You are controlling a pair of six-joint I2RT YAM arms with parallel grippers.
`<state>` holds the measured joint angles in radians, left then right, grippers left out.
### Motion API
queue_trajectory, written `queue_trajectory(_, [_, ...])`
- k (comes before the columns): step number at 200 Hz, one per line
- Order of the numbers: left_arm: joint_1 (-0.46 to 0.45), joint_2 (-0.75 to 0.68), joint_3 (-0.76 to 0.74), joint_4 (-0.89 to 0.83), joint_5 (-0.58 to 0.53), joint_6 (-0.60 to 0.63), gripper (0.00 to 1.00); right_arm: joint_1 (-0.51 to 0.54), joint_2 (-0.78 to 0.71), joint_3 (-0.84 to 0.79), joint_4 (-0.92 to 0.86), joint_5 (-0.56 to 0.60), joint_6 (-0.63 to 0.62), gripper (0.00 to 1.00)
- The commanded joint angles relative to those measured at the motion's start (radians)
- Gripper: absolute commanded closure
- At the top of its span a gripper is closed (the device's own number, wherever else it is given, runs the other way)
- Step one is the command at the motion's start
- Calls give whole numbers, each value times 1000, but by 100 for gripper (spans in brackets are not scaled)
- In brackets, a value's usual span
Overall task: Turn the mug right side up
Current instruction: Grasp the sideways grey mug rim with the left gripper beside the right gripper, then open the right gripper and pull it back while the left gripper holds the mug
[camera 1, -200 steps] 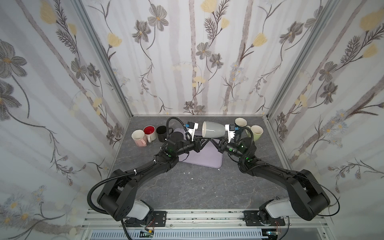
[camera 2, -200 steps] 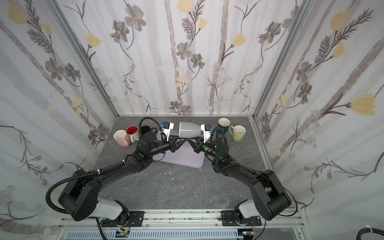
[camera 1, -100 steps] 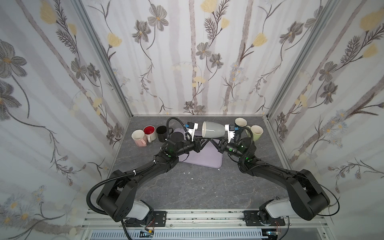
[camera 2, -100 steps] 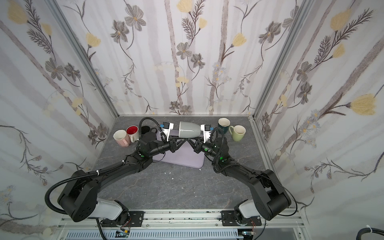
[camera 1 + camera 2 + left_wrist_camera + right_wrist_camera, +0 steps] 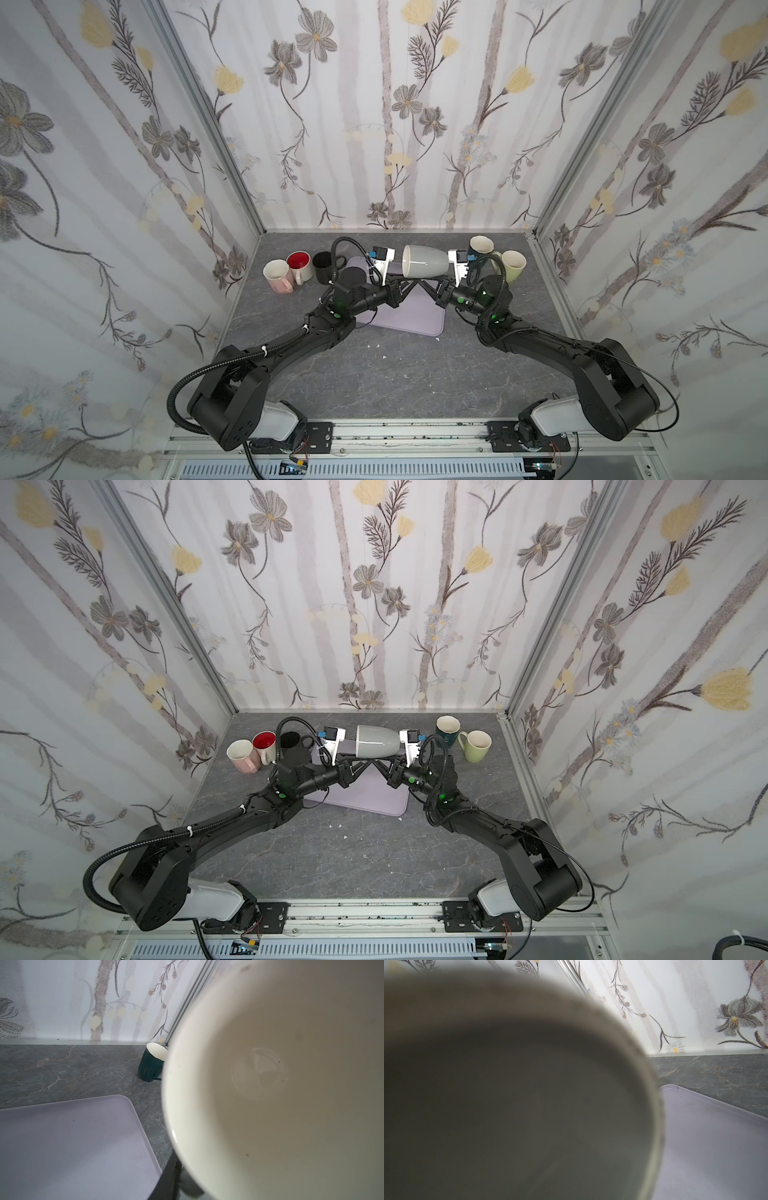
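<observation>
1. Fingers first: the left fingers [image 5: 404, 287] are closed tight under the grey mug [image 5: 424, 261]. The grey lump seen beside a dark finger in the left wrist view is probably the handle being pinched, though it's blurry there.
2. Same story for the right fingers [image 5: 433, 287]: they're drawn nearly together under the mug's base end. Whether anything is actually pinched by them can't be told, since the right wrist view is filled by the mug's bottom.
3. The mug is held in the air on its side, above the lavender tray [image 5: 415, 322], with its mouth facing the left wrist camera and its base facing the right one.
4. Progress: the lift off the tray looks done, and about half of the flip can be counted as covered.
5. Left to do: the mouth has to be swung upward, the mug set down on its base on the tray or tabletop [image 5: 374, 374], and the grip released.
</observation>
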<state>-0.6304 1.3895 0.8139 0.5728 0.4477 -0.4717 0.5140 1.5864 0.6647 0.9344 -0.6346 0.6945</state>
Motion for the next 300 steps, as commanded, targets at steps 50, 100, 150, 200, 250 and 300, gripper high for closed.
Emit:
queue_trajectory(50, [-2, -29, -4, -45, -127, 37, 100, 9, 3, 8, -16, -185, -109, 67])
queue_trajectory(100, [-2, -12, 3, -62, -152, 50, 100, 9, 3, 6, -13, -181, -107, 65])
queue_trajectory(150, [-2, 12, 51, -178, -237, 56, 100, 9, -1, 0, -38, -161, -130, 58])
queue_trajectory(200, [-2, 9, 75, -230, -279, 80, 100, 3, -20, -23, -43, -121, -142, 42])
queue_trajectory(250, [9, 23, 74, -248, -287, 66, 100, -5, -27, -34, -39, -115, -137, 37])
queue_trajectory(300, [36, 43, 77, -260, -277, 61, 100, -24, -63, -60, -71, -97, -159, 34])
